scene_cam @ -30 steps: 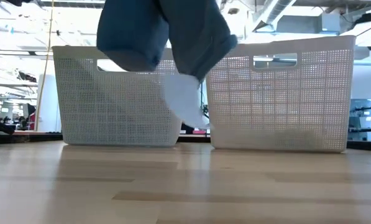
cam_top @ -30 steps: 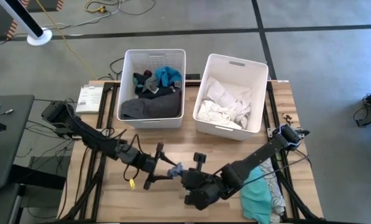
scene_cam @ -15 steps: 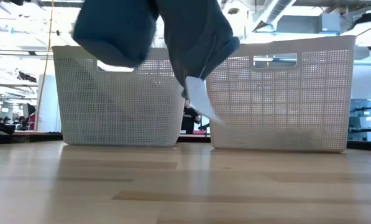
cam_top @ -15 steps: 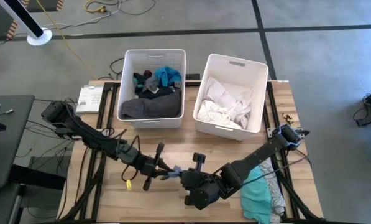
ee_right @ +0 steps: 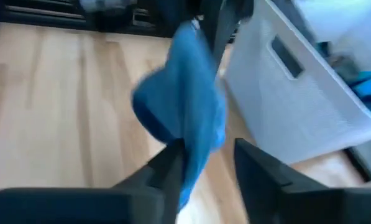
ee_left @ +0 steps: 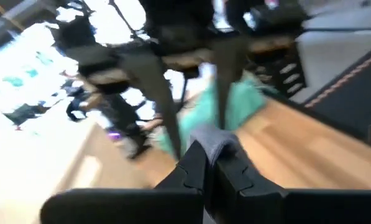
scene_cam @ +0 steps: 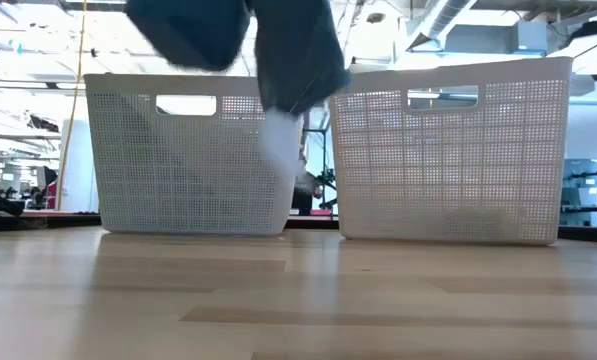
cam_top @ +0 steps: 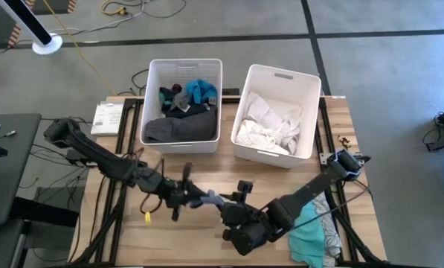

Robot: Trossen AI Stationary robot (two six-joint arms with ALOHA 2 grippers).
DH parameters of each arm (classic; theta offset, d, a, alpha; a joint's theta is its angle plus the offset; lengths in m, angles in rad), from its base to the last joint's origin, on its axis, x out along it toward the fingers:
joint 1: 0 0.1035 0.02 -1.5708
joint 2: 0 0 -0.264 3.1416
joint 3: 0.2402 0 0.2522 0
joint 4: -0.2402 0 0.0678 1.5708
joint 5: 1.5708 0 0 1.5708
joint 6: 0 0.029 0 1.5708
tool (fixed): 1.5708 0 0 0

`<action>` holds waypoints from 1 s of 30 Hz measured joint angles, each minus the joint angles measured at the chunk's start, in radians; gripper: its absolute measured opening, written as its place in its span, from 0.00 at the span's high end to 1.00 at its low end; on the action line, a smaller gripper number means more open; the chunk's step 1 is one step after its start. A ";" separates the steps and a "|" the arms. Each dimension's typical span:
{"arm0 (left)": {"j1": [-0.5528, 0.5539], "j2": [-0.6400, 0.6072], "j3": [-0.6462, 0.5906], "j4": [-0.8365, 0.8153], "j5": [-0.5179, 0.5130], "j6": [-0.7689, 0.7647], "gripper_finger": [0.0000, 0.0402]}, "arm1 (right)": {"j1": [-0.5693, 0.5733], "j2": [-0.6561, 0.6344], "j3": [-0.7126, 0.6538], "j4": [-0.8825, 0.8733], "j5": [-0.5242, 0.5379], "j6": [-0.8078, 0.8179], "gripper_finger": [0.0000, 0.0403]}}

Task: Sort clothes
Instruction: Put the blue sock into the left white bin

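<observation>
A blue garment (cam_top: 210,199) with a white part (scene_cam: 278,140) hangs in the air above the table's near middle, between my two grippers. My left gripper (cam_top: 192,195) comes from the table's left and is shut on it. My right gripper (cam_top: 238,205) faces it from the right and is open. In the right wrist view its fingers (ee_right: 173,171) stand on either side of the garment's (ee_right: 185,106) hanging part. Dark and blue clothes fill the left bin (cam_top: 153,104). White clothes fill the right bin (cam_top: 311,112). My left gripper pinches a bunched grey-blue end of the garment (ee_left: 213,138) between its two shut fingers, coming roughly level from the table's left. The garment is lifted clear of the table and hangs below the fingers. My right gripper: the cloth hangs against one finger (ee_right: 176,163); whether it touches, I cannot tell.
A teal garment (cam_top: 309,232) and a patterned white one (cam_top: 330,232) lie at the table's near right corner under my right arm. The two white bins stand side by side at the far edge. Bare wood (scene_cam: 298,300) lies below the hanging garment.
My left gripper has shut on the garment's end. The garment has stayed at about the same place between my two grippers. My right gripper has hardly moved.
</observation>
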 joint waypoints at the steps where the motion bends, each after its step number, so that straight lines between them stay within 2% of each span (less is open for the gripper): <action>1: 0.003 -0.023 0.012 -0.028 -0.025 0.021 1.00 | 0.005 -0.002 0.000 -0.012 0.016 0.002 0.58; 6: 0.038 -0.165 0.061 -0.181 -0.157 0.105 1.00 | 0.029 -0.029 0.000 -0.102 0.021 0.074 0.40; 10: 0.093 -0.281 0.104 -0.276 -0.265 0.170 1.00 | 0.056 -0.044 0.001 -0.225 0.019 0.191 0.36; 13: 0.158 -0.353 0.145 -0.347 -0.302 0.184 1.00 | 0.082 -0.045 0.001 -0.305 0.013 0.267 0.37; 21: 0.422 -0.450 0.210 -0.435 -0.316 0.196 1.00 | 0.168 -0.045 0.001 -0.495 -0.041 0.535 0.40; 26: 0.593 -0.437 0.210 -0.468 -0.299 0.216 1.00 | 0.229 -0.045 0.001 -0.563 -0.044 0.682 0.41; 30: 0.720 -0.399 0.210 -0.520 -0.230 0.182 1.00 | 0.277 -0.044 0.001 -0.587 -0.050 0.761 0.41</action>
